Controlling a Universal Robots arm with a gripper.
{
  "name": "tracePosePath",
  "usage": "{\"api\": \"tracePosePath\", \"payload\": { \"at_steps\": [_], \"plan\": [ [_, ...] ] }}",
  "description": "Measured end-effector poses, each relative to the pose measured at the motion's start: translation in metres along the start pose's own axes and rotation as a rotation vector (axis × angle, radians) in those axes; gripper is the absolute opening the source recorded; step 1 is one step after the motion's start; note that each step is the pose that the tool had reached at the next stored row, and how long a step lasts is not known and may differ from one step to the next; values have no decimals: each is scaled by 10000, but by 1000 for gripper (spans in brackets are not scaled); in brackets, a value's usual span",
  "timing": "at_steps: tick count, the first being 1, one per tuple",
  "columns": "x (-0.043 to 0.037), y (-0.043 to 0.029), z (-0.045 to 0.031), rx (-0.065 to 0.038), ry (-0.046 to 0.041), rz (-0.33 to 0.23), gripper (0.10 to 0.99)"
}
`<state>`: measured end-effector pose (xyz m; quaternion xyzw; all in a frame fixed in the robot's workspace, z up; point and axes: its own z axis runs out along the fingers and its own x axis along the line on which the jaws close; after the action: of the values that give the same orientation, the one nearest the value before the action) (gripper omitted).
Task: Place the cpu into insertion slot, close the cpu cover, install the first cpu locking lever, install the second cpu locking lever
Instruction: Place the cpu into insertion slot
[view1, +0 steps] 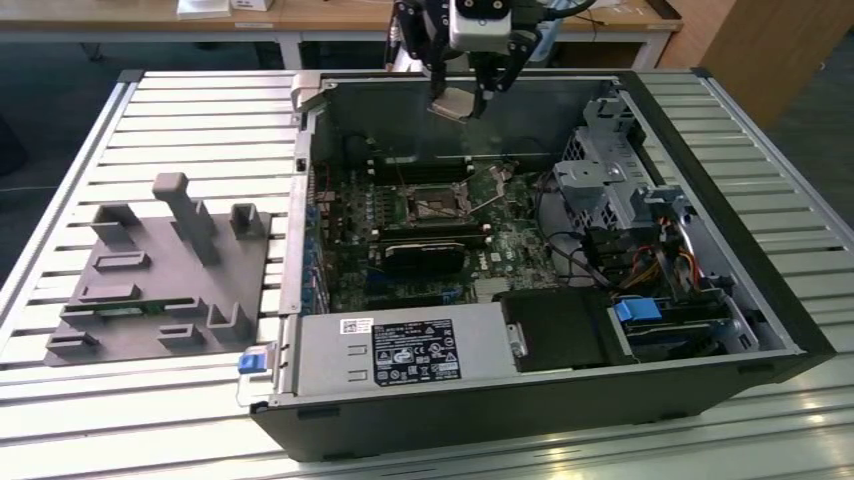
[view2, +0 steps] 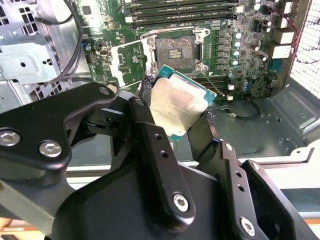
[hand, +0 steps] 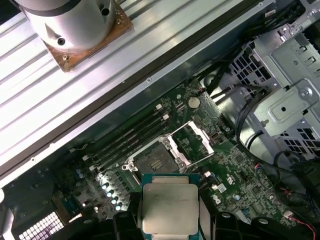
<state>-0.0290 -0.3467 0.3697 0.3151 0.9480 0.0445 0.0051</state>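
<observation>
One cpu (view2: 180, 102) is clamped by its edges in the gripper (view1: 455, 100) and held tilted above the open case (view1: 534, 420). Below it the insertion slot (hand: 152, 162) is exposed, the cpu cover (hand: 176, 149) swung up beside it; memory slots (hand: 135, 132) are ranged just beside, a black block (view1: 424, 252) near

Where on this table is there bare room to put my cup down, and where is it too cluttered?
Bare table slats lie behind the grey fixture and between it and the near edge; a strip runs along the computer case at the exterior view's right. Inside the case is crowded: motherboard, cables, power supply, with the hand holding the cpu above.
</observation>
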Motion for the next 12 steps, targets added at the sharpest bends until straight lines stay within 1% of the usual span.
{"api": "tracePosePath", "payload": {
  "at_steps": [12],
  "plan": [
    [0, -1, 11, -2, -100, 1004, 537]
  ]
}}
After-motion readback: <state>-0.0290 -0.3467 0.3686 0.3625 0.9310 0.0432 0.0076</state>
